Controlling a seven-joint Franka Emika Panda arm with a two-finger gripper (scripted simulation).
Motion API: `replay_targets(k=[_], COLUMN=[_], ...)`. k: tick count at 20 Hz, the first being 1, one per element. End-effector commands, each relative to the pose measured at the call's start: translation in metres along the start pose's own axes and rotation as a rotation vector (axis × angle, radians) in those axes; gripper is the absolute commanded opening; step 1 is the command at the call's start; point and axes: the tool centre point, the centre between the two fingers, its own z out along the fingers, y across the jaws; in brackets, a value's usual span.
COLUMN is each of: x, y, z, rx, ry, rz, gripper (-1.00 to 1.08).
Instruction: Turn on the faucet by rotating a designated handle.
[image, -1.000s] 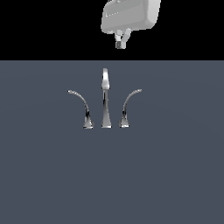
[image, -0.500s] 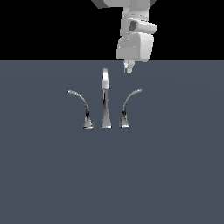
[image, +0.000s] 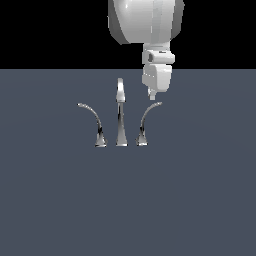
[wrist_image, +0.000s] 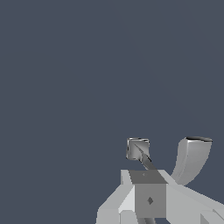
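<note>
The chrome faucet stands on the grey surface in the exterior view, with its tall straight spout (image: 120, 112) in the middle. The handle (image: 148, 117) is the curved lever on the exterior view's right, its tip arcing rightward. A mirror-image lever (image: 93, 120) arcs leftward. My gripper (image: 152, 95) hangs tip-down just above and slightly behind the handle's tip, apart from it. Its fingers look closed together and hold nothing. In the wrist view the gripper (wrist_image: 148, 194) sits beside a broad curved chrome piece (wrist_image: 192, 159), probably the spout, and the handle's small square chrome base (wrist_image: 138, 148).
The flat grey surface (image: 200, 200) runs all around the faucet. The arm's white body (image: 147, 22) hangs above and behind the faucet, against a black background.
The arm has come down from the top of the exterior view and shifted to that view's right. The gripper tip now hangs by the handle's tip. The faucet has not moved.
</note>
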Motion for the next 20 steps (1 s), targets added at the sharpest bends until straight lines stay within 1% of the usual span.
replay_targets(k=[1,5,11,20], x=[0.005,0.009,0.009,0.019], y=[-0.003,-0.006,-0.006,0.021], z=[0.009,0.016,0.017,0.017], rx=[0.002,0.002,0.001,0.002], ry=[0.011,0.019,0.020,0.020], rz=[0.030,0.053,0.055,0.055], gripper=[-1.00,-1.00,-1.00,-1.00])
